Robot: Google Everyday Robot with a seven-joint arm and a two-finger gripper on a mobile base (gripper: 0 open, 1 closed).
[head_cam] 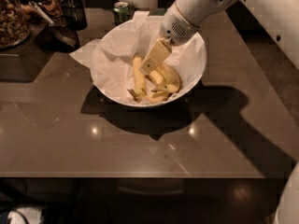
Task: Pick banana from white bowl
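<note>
The white bowl (196,69), lined with crumpled white paper, stands on the dark table. Three yellow bananas lie in it. The banana (173,80), thick and strongly curved, lies at the right of the pile. A straighter slim banana (138,77) lies to its left, and a short stubby one (157,97) lies at the front. My gripper (150,64) reaches down from the upper right into the bowl. Its tip hangs just over the pile, between the slim banana and the curved banana, and hides part of the curved one.
A green can (121,10) stands behind the bowl. A glass jar of nuts (11,17) and dark utensils (65,17) are at the far left on a raised counter. The table's front edge runs along the bottom of the view.
</note>
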